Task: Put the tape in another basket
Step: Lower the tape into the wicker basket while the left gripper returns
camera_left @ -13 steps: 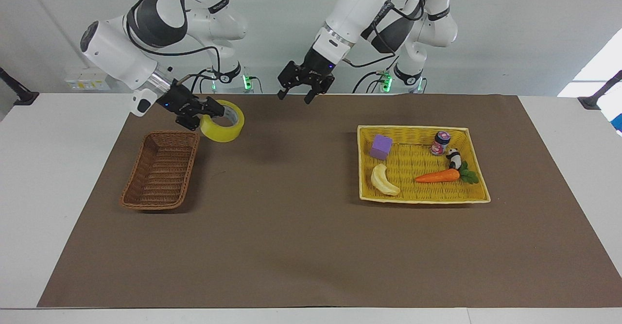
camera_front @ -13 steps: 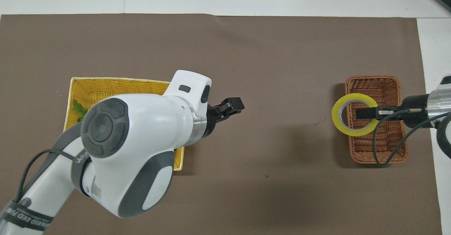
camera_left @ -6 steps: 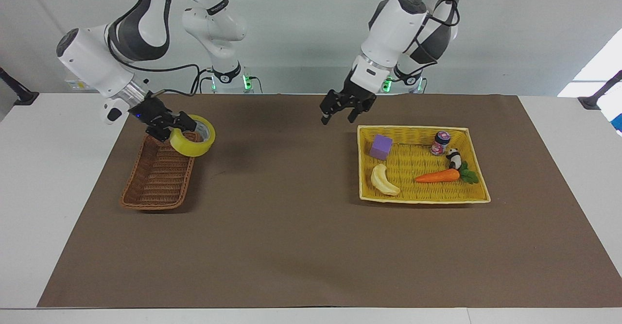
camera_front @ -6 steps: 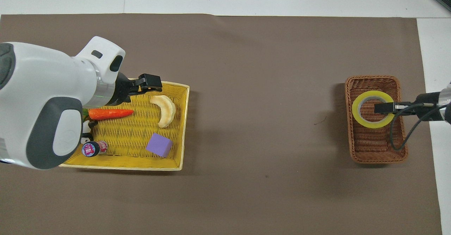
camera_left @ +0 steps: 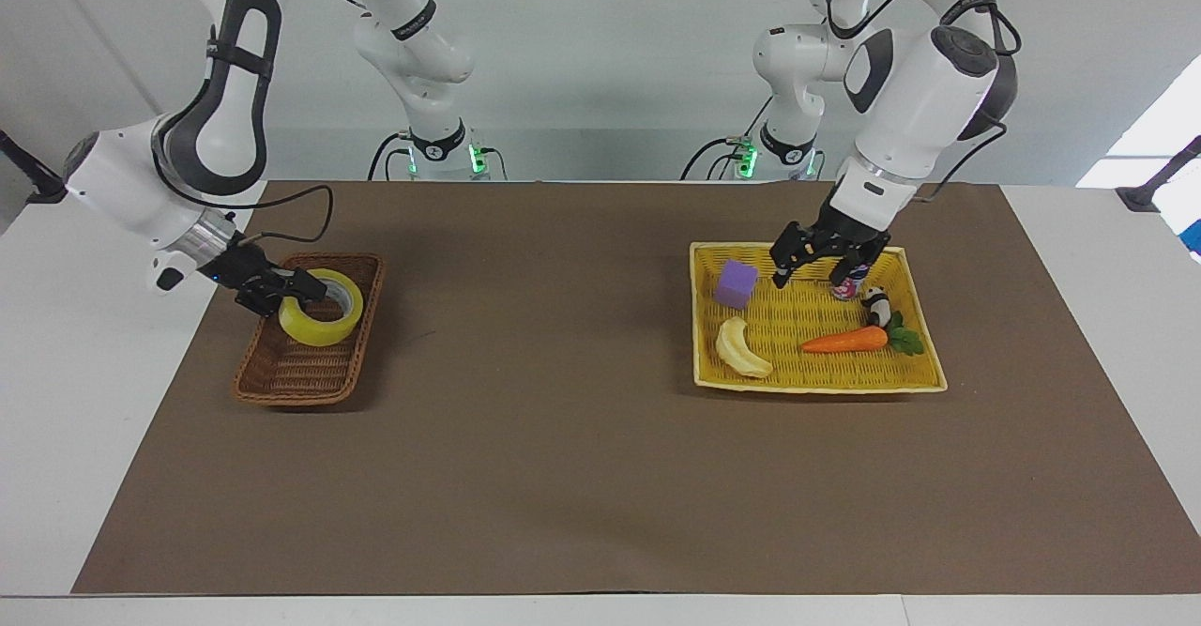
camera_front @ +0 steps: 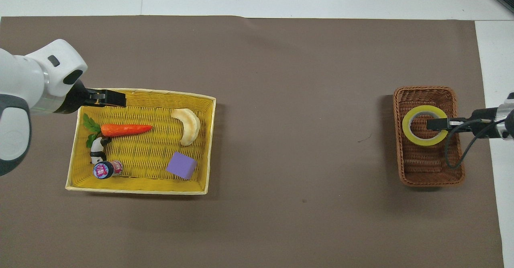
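Note:
The tape (camera_left: 324,329), a yellow roll with a pale core, sits low inside the brown wicker basket (camera_left: 298,374) toward the right arm's end of the table. My right gripper (camera_left: 305,296) is shut on the roll's wall, one finger inside the ring. From overhead the tape (camera_front: 421,142) lies in the half of the basket (camera_front: 429,171) farther from the robots, with the right gripper (camera_front: 438,123) on it. My left gripper (camera_left: 809,277) is open and empty over the yellow tray; it also shows in the overhead view (camera_front: 114,98).
The flat yellow woven tray (camera_left: 816,387) toward the left arm's end holds a purple cube (camera_left: 736,283), a banana (camera_left: 741,349), a carrot (camera_left: 844,341), a panda figure (camera_left: 876,305) and a small jar (camera_left: 850,276). A brown mat covers the table.
My right gripper carried the tape from beside the basket to over it and lowered it inside. My left arm swung back from the table's middle to over the yellow tray.

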Controlling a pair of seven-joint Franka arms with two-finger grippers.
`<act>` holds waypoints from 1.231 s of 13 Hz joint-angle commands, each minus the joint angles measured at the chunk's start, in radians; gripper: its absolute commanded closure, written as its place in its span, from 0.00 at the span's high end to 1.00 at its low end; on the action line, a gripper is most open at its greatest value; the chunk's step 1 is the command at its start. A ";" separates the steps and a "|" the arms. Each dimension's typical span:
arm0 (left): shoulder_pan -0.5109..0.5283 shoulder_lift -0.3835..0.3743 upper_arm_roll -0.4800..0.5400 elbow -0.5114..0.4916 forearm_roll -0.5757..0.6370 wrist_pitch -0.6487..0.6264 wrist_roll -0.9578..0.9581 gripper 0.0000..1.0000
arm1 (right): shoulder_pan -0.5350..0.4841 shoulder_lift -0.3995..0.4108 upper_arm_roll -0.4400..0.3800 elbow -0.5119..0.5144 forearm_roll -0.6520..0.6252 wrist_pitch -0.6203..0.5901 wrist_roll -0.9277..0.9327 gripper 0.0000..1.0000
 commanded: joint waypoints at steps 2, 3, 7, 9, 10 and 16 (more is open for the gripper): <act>0.036 -0.003 0.000 0.122 0.164 -0.159 0.081 1.00 | -0.026 0.013 0.008 0.000 0.018 0.007 -0.068 0.00; 0.036 -0.002 0.015 0.159 0.167 -0.201 0.106 1.00 | -0.029 0.016 0.008 -0.008 0.018 0.008 -0.085 0.00; 0.039 -0.014 0.020 0.217 0.127 -0.347 0.104 1.00 | -0.035 0.030 0.008 -0.029 0.016 0.043 -0.090 0.75; 0.039 -0.014 0.020 0.219 0.127 -0.358 0.100 1.00 | -0.037 0.028 0.008 -0.032 0.015 0.045 -0.090 1.00; 0.039 -0.014 0.020 0.219 0.127 -0.361 0.098 1.00 | -0.038 0.027 0.006 -0.032 0.015 0.033 -0.091 1.00; 0.039 -0.014 0.020 0.219 0.127 -0.364 0.097 1.00 | -0.042 0.018 0.008 0.060 0.018 0.005 -0.107 1.00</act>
